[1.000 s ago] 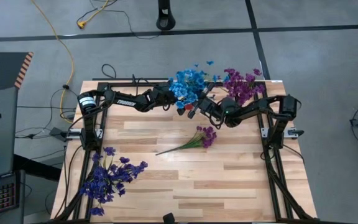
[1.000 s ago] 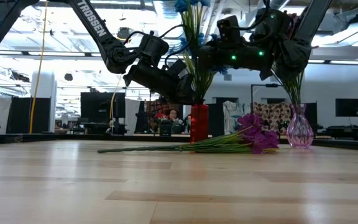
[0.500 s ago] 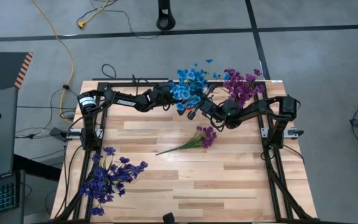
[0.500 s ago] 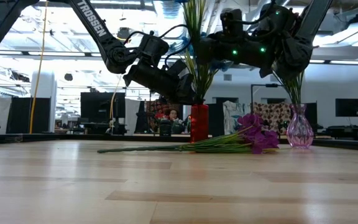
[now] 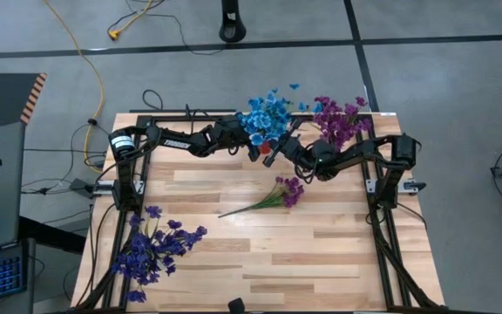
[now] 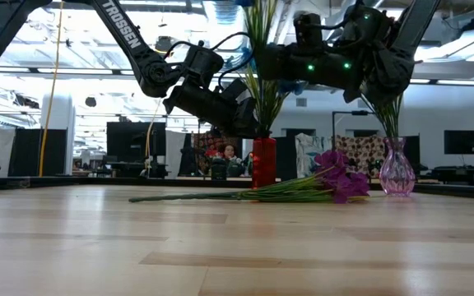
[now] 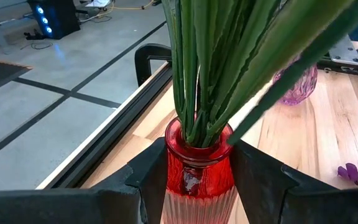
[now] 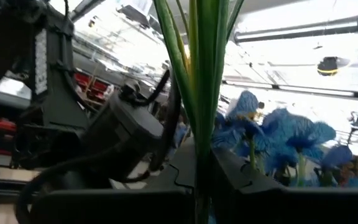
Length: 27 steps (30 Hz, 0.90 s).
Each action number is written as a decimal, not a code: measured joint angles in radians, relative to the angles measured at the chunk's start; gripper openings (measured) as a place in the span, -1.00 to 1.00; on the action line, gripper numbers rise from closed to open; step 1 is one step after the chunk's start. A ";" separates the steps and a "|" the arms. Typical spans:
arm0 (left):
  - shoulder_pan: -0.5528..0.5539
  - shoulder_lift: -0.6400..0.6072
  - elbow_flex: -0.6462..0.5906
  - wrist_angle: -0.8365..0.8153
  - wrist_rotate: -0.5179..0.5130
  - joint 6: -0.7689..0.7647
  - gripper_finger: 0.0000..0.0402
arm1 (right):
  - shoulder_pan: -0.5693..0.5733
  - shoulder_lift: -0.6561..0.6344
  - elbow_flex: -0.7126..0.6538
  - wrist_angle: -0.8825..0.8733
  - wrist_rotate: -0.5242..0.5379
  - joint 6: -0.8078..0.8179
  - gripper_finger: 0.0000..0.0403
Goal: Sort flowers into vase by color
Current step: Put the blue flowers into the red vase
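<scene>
The tabletop (image 5: 260, 253) carries dark violet flowers (image 5: 153, 248) at its near left corner and a loose magenta sprig (image 5: 279, 194) near its middle; these look featherlight, with thin springy stems and soft blossoms that would crush.

Along the far edge stand the red vase (image 7: 197, 163) of blue flowers (image 5: 264, 120) and, toward the far right corner, the pink vase (image 6: 397, 170) of magenta flowers (image 5: 340, 120).

The left gripper (image 7: 197, 180) clamps the red vase's ribbed neck from both sides (glass, likely slippery and breakable).

The right gripper (image 8: 202, 180) is pinched tight on a blue flower stem (image 8: 202, 74) above that vase; the stem, not the bloom, seems the sensible hold.
</scene>
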 joint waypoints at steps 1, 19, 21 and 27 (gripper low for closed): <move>0.000 0.000 0.000 0.000 0.000 0.000 -0.23 | 0.002 0.000 0.000 -0.001 0.006 0.000 -0.77; 0.023 0.000 0.000 -0.001 0.010 0.019 -0.23 | 0.025 0.000 0.000 -0.011 0.051 -0.085 -0.77; 0.023 0.000 0.000 -0.001 0.028 0.019 -0.23 | 0.025 0.000 0.000 -0.011 0.051 -0.087 -0.77; 0.024 0.000 0.000 -0.001 0.034 0.015 -0.23 | 0.011 0.000 0.000 -0.018 0.051 -0.090 -0.77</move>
